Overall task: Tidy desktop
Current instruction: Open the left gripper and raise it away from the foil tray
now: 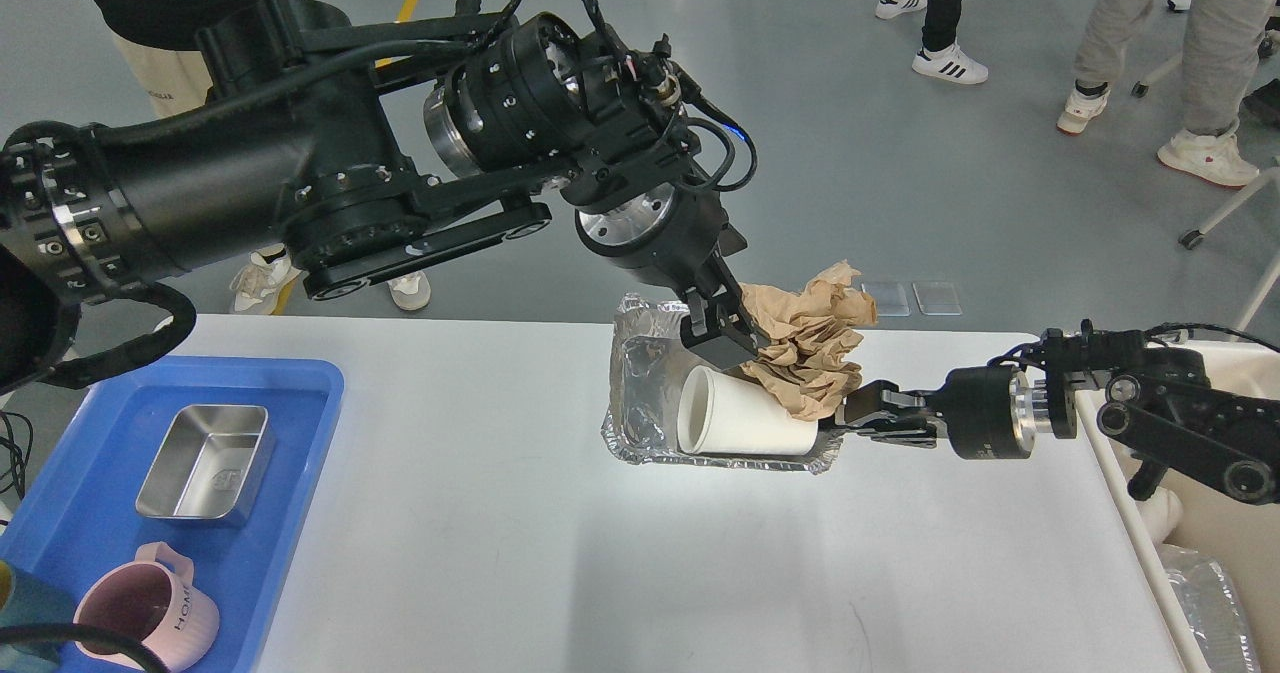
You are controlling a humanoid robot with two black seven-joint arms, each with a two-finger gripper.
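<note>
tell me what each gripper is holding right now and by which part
The left gripper pinches the crumpled brown paper by its left edge. The right gripper grips the foil tray at its right rim.

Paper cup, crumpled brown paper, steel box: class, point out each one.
Paper cup [745,425], head view, its white side wall.
Crumpled brown paper [815,348], head view, middle of the wad.
Steel box [205,461], head view, its inner floor.

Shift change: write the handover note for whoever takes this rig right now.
Left gripper: shut on crumpled brown paper, held over the foil tray.
Right gripper: at the foil tray's right edge; cannot tell if it grips.
White paper cup lies on its side in the foil tray, mid desktop.
Done: steel box and pink mug sit on the blue tray.
Left: clear paper, cup, foil tray.
</note>
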